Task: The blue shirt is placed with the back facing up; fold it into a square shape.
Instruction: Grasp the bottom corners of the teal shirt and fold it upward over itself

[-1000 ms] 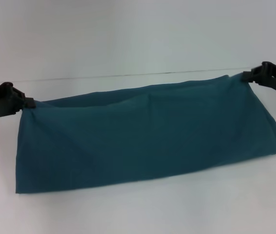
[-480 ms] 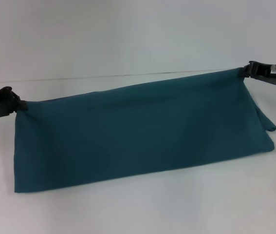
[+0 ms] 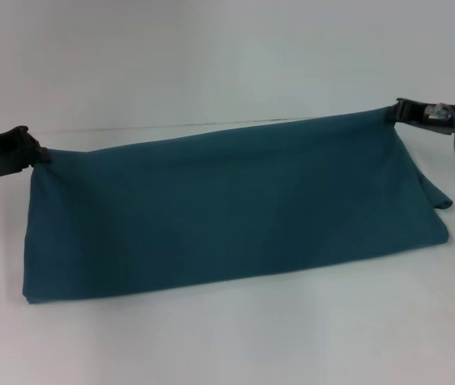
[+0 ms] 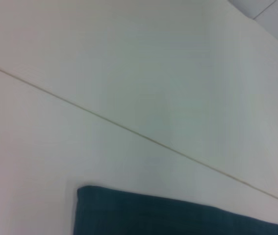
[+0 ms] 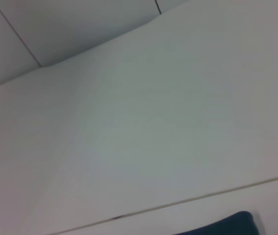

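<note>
Grip: left gripper (image 3: 38, 155) and right gripper (image 3: 397, 112) clamp the shirt (image 3: 235, 208) corners.
Risk: uneven pull could skew the fold.

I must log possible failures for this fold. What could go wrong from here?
1. The left gripper and right gripper each pinch only a corner of the dark teal-blue knit shirt; one could slip.
2. A flap hangs out at the shirt's right end, so the fold may land uneven on the white table.

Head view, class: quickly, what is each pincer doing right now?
Left pincer: closed on a corner of the blue shirt.
Right pincer: closed on the shirt's opposite corner.
</note>
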